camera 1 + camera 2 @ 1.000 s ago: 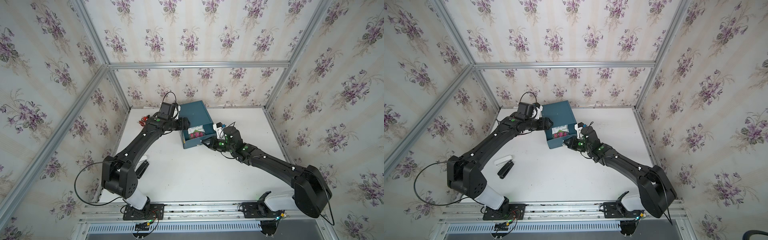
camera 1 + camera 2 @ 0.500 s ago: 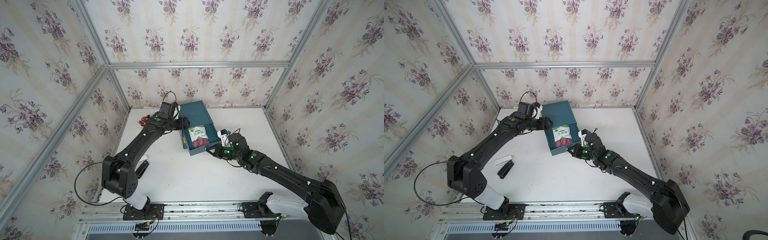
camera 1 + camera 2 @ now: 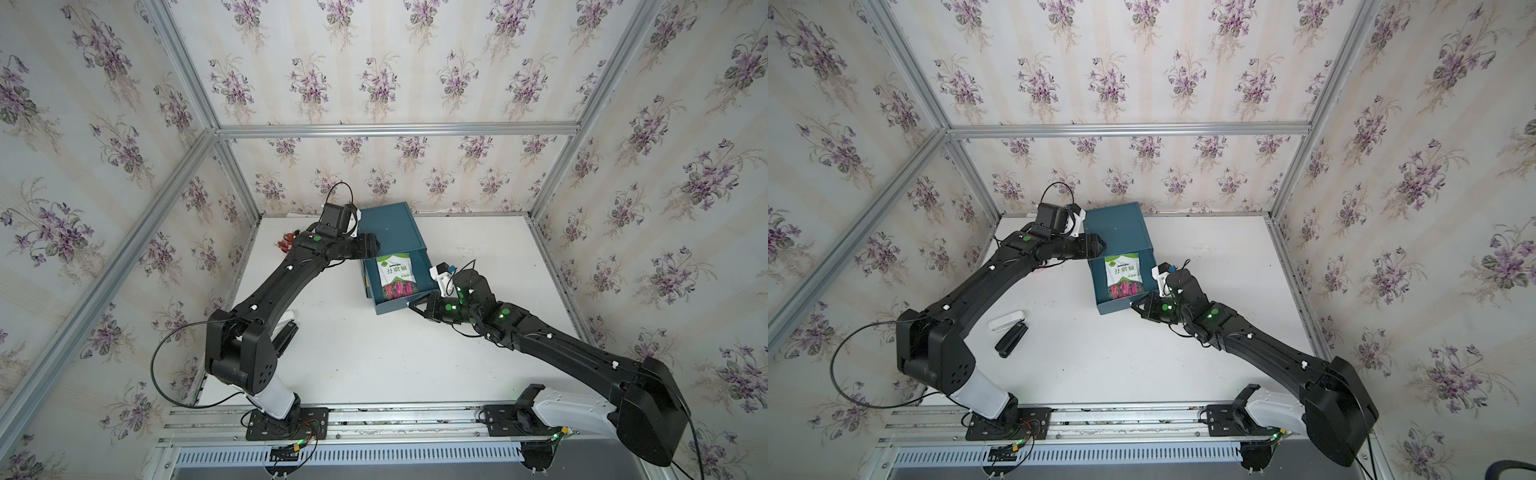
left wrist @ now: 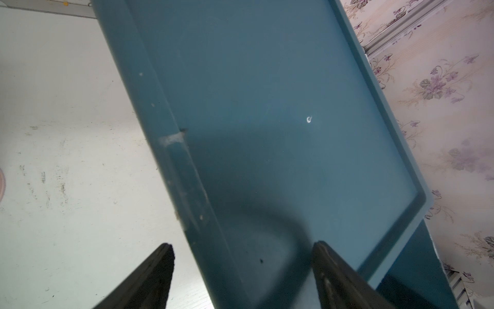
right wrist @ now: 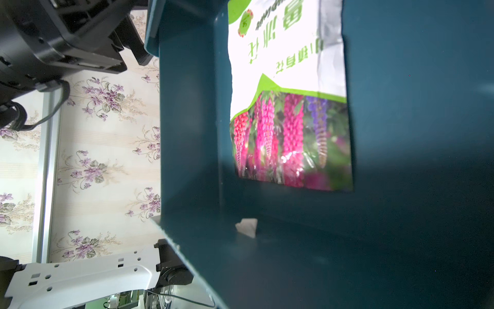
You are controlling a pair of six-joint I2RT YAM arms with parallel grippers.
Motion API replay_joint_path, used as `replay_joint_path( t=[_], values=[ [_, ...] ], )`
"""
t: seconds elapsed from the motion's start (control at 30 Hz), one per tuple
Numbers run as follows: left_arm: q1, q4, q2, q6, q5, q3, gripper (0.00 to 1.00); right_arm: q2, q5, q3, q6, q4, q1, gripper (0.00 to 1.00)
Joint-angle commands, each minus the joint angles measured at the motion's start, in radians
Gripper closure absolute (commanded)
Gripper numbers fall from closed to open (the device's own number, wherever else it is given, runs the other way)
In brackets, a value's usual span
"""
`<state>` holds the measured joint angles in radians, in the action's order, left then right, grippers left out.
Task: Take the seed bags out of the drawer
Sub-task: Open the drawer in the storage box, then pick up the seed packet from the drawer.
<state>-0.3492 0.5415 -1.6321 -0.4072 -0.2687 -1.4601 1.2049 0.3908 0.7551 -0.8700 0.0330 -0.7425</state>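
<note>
Lying flat in the open drawer of the blue box is a seed bag with pink flowers. The left tool is spread across the box's edge. The right tool is pressed together at the drawer's front corner, maybe pinching it.

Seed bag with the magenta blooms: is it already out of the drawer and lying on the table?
No, the seed bag lies flat on the floor of the open blue drawer, inside its walls.
</note>
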Motion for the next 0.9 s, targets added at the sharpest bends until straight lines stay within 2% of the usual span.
replay_joint_path(
  t=[0.0, 0.57, 0.6, 0.7, 0.77, 0.87],
  values=[
    [0.001, 0.063, -0.012, 0.018, 0.031, -0.003, 0.16, 0.003, 0.027, 0.000, 0.012, 0.074, -0.008, 1.00],
    [0.000, 0.063, -0.038, 0.012, 0.026, -0.024, 0.16, -0.011, 0.037, 0.021, 0.035, 0.154, -0.009, 1.00],
    [0.000, 0.066, -0.041, 0.012, 0.027, -0.027, 0.16, -0.003, 0.040, 0.027, 0.041, 0.160, -0.010, 0.96],
    [0.001, 0.071, -0.042, 0.014, 0.028, -0.033, 0.16, 0.010, 0.036, 0.053, 0.059, 0.187, -0.009, 0.69],
    [0.000, 0.073, -0.041, 0.017, 0.029, -0.035, 0.16, 0.005, 0.024, 0.078, 0.073, 0.218, -0.009, 0.57],
    [0.000, 0.077, -0.040, 0.019, 0.029, -0.037, 0.16, -0.006, 0.004, 0.123, 0.096, 0.291, -0.009, 0.47]
  ],
)
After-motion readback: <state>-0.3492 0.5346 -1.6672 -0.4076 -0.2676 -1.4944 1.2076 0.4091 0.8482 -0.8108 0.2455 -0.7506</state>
